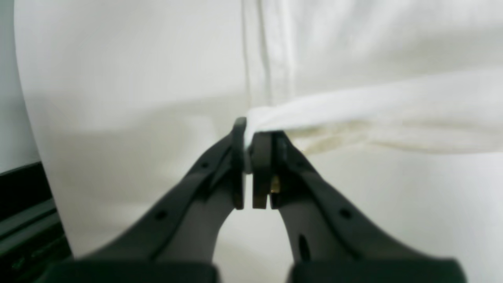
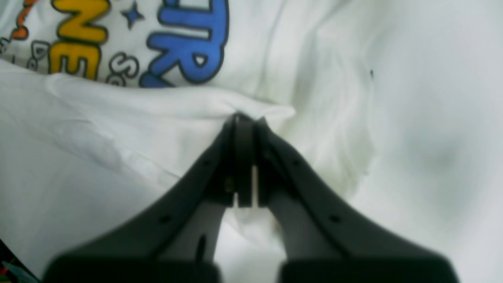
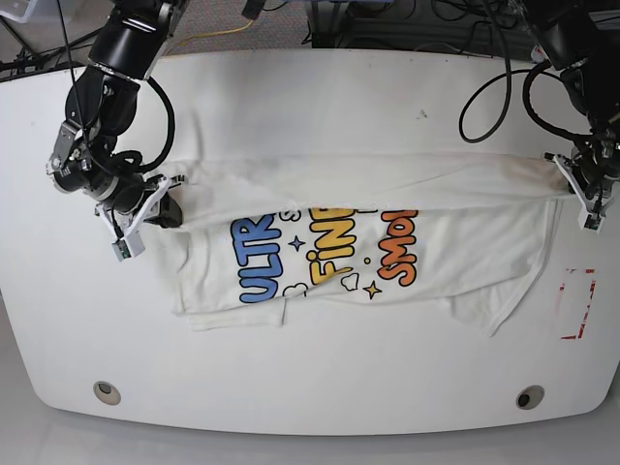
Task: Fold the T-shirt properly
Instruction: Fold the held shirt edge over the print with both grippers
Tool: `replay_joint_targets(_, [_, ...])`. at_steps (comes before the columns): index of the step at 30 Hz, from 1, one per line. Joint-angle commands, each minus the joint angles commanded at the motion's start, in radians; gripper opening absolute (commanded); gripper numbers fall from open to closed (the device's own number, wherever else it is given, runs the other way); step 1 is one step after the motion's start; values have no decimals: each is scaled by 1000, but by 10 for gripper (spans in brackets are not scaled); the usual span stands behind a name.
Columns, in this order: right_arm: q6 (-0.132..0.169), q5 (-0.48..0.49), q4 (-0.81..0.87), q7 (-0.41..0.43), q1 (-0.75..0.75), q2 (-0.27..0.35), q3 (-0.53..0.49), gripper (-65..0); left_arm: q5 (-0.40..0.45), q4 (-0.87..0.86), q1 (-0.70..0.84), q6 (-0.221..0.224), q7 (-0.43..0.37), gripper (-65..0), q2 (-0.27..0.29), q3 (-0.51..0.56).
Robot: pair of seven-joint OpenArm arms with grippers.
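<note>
- T-shirt (image 3: 407, 247): white, print side up, spread across the middle of the white table (image 3: 310, 97); its far edge is lifted as a band doubling over toward the printed lettering.
- Left gripper (image 1: 248, 129): clamped on a bunched fabric edge at the shirt's end.
- Right gripper (image 2: 244, 118): jaws closed, pinching the opposite end of that edge.
- Step, as judged: first lengthwise fold in progress; next, both ends should be carried evenly across the print, then released.

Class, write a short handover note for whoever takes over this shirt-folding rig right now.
Left hand: shut on a bunched edge of the T-shirt.
Right hand: shut on the shirt's opposite end.
Shirt: stretched across the table between both hands, print facing up.
Done: one long edge is folded over, covering the top of the print.
Left: sleeves and lower part lie unfolded; finish this fold, then fold the rest.
</note>
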Motion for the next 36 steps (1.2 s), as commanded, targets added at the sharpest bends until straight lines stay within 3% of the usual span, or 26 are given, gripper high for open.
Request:
replay_joint_targets(10, [0, 0, -157, 48, 84, 25, 0, -650, 0, -121, -75, 0, -54, -650, -20, 60])
replay_joint_targets(11, [0, 0, -160, 55, 86, 25, 0, -625, 0, -137, -86, 0, -55, -643, -21, 61])
replay_joint_targets(13, [0, -2, -160, 63, 86, 28, 0, -510, 0, -161, -101, 0, -55, -578, -40, 61])
replay_joint_targets(16, [0, -2, -158, 64, 81, 63, 3, -265, 0, -189, -126, 0, -55, -374, -48, 80])
replay_joint_targets(19, [0, 5, -155, 64, 69, 87, 9, -135, 0, -192, -137, 0, -55, -185, -48, 80])
replay_joint_targets(21, [0, 9, -144, 64, 48, 112, 9, -143, -3, -187, -138, 0, -55, -133, -48, 77])
replay_joint_targets(29, [0, 2, -6, 64, -112, 127, 11, -219, -8, -101, -74, 0, -58, -132, -57, 29])
replay_joint_targets(36, [0, -2, -9, 104, -178, 121, 9, -217, -8, -130, 37, 0, -222, -132, -55, 14])
